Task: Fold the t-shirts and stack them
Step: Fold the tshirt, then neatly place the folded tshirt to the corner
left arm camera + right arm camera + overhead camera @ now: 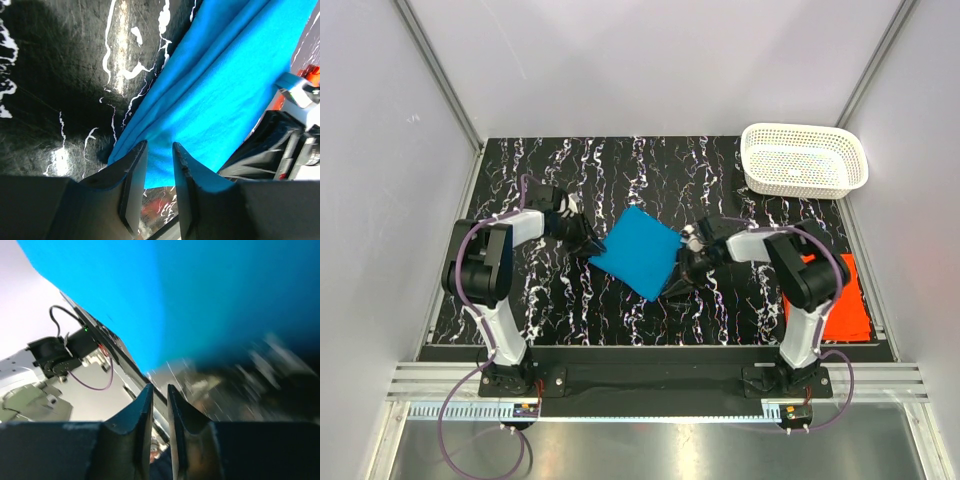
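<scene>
The bright blue t-shirt [635,252] lies folded as a tilted rectangle on the black marbled table [650,175]. My left gripper [586,243] sits at its left corner. In the left wrist view [160,145] the jaws stand a little apart, and the blue cloth [225,90] lies just past and under the tips, with nothing pinched between them. My right gripper [682,270] is at the shirt's right lower edge. In the blurred right wrist view [160,386] its jaws are almost together and empty, and the blue cloth [200,290] fills the top. The orange-red t-shirt [850,300] lies flat at the right, partly behind the right arm.
A white perforated basket [860,165] stands at the back right corner of the table. Grey walls enclose the table on three sides. The arm bases and a metal rail [650,385] run along the near edge.
</scene>
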Controlling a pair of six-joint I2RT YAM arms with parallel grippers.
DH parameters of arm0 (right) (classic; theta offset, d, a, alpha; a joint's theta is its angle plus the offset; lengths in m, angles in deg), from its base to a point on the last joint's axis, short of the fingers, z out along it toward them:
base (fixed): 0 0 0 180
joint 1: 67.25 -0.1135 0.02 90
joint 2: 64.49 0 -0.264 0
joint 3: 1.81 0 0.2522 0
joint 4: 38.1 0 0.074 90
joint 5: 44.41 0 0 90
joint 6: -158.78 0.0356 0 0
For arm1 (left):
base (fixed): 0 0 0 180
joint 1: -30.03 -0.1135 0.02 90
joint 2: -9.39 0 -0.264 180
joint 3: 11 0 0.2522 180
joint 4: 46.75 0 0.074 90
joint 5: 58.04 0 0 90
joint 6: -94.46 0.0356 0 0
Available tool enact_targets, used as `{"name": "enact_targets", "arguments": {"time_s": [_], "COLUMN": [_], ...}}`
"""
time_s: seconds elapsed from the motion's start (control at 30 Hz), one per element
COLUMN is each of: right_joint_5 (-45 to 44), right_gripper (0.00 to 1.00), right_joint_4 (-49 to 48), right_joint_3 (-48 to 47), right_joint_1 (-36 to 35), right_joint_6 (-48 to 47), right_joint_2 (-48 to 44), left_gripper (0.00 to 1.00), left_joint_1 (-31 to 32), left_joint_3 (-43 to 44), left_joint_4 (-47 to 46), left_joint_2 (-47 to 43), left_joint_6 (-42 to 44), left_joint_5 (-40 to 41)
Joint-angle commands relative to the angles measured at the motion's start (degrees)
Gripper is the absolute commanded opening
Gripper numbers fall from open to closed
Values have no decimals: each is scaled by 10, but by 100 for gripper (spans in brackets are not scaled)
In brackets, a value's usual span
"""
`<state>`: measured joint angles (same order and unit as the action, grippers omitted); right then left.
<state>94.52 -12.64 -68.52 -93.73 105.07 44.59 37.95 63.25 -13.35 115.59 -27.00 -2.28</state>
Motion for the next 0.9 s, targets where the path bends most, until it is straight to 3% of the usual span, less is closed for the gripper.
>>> {"name": "enact_targets", "arguments": {"time_s": [0.0,0.07,0.23,0.43,0.57,0.73,0.87], "right_joint_5": [-20,-20,-66,-106,-120,-111,-107], "right_gripper": [26,29,40,54,57,58,59], "right_joint_4": [25,35,70,103,129,136,153], "right_joint_3": [38,55,67,58,49,45,48], "right_joint_1": [44,68,104,138,142,142,142], "right_joint_6": [6,7,11,8,-2,1,-9], "right_joint_2": [-66,-105,-170,-224,-245,-261,-279], "left_gripper": [35,36,51,62,66,67,66], "left_joint_1": [-4,-4,-2,44,104,237,321], "left_joint_3": [-1,2,-27,-117,-265,-408,-427], "left_joint_4": [10,22,31,22,-85,-232,-274], "left_joint_2": [-26,-55,-156,-299,-410,-508,-484], "left_joint_6": [29,25,-6,-117,-310,-539,-584], "left_joint_5": [71,79,122,156,177,325,397]}}
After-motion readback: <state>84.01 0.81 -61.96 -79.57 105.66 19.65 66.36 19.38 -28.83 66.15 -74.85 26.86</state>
